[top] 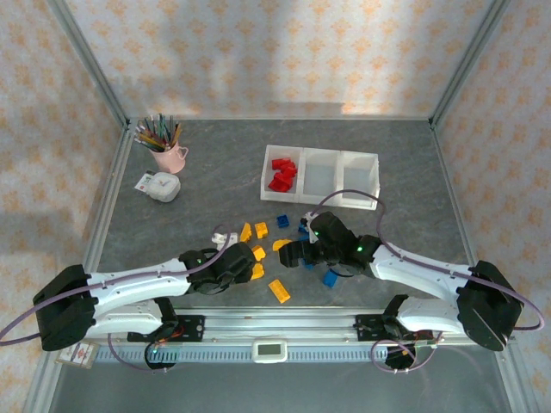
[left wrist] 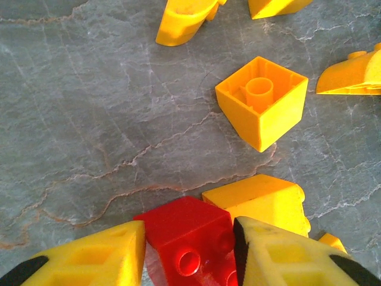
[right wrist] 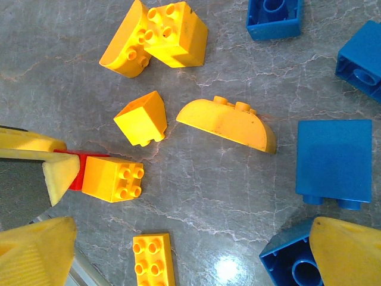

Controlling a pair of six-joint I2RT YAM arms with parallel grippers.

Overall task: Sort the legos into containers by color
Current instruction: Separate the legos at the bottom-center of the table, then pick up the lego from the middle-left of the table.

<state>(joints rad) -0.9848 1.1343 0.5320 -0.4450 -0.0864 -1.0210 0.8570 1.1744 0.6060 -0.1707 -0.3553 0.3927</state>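
Legos (top: 261, 231) lie loose on the table (top: 215, 189) near its front edge, between the two hands, with yellow ones toward the left and blue ones toward the right. A few red ones (top: 281, 175) sit in the leftmost bin of the white three-bin tray (top: 362, 203), which stands farther back, well apart from the loose pile. A pink mug (top: 170, 157) of pencils is at the far left.

The left hand (top: 252, 262) is low over the yellow group. In its wrist view it (left wrist: 189, 229) stands narrow, and its yellow fingers (left wrist: 89, 256) are on either side of a red brick (left wrist: 187, 244). The brick lies on its side on the table, and its round top studs show between the fingers. A yellow sloped brick (left wrist: 262, 199) touches it on the far side, and an upturned yellow cube (left wrist: 262, 101) sits apart, farther out.

The right wrist view shows the same red brick (right wrist: 71, 170) between a finger of the left hand and a yellow square brick (right wrist: 113, 179).

The right hand (top: 293, 254) hovers beside the blue bricks. Seen from its wrist, it (right wrist: 190, 226) is spread wide and holds nothing. A flat yellow plate (right wrist: 153, 259) lies between its fingers. An upturned blue brick (right wrist: 292, 262) lies just beside one fingertip, and a large blue block (right wrist: 333, 158) is farther out.
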